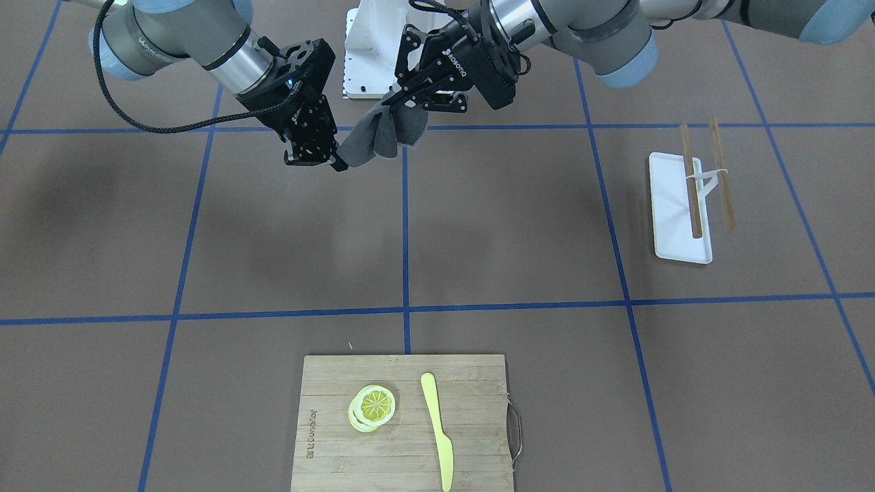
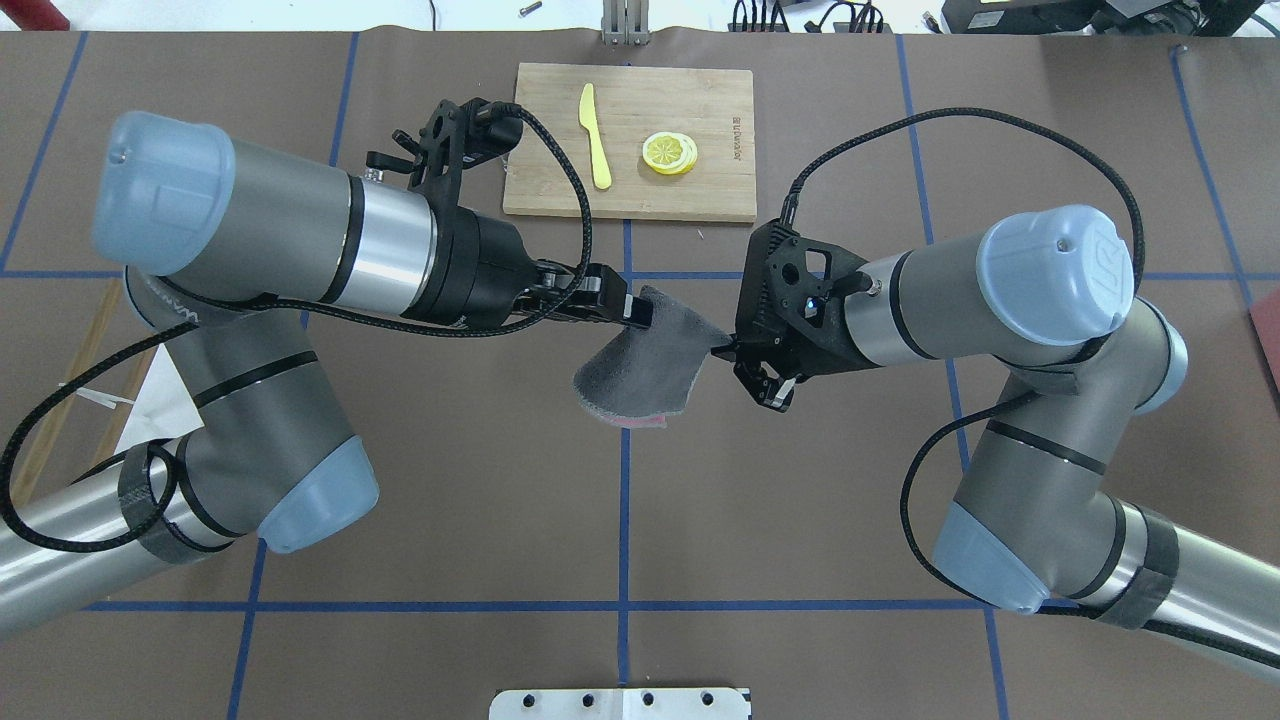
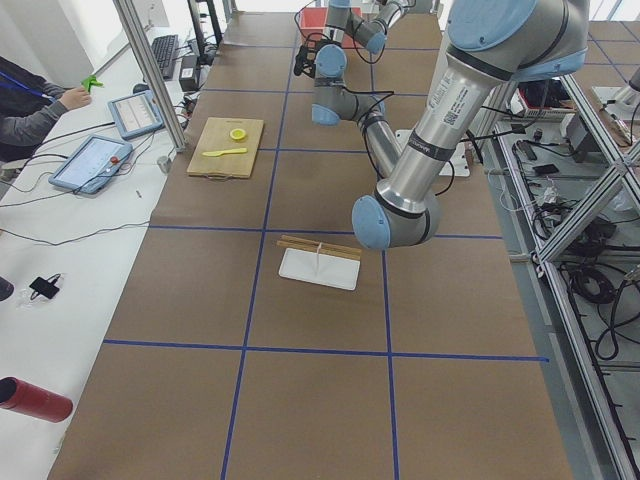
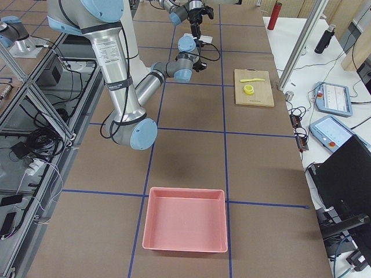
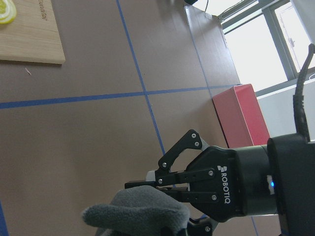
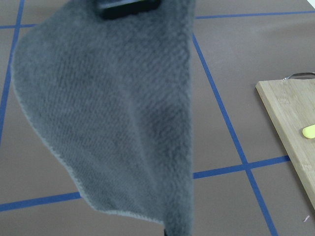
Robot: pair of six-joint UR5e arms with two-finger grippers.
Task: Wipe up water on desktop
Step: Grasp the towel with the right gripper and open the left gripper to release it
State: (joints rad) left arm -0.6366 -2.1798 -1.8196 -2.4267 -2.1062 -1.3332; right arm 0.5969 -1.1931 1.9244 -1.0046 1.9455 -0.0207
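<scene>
A grey cloth hangs in the air between my two grippers, above the brown desktop with its blue tape lines. My left gripper is shut on the cloth's upper corner. My right gripper is shut on the opposite, lower corner. In the overhead view the cloth sags between the left gripper and the right gripper. The cloth fills much of the right wrist view. The left wrist view shows the right gripper closed just above the cloth. I see no water on the desktop.
A bamboo cutting board at the far edge carries lemon slices and a yellow knife. A white tray with chopsticks lies on my left side. A pink bin sits at my far right.
</scene>
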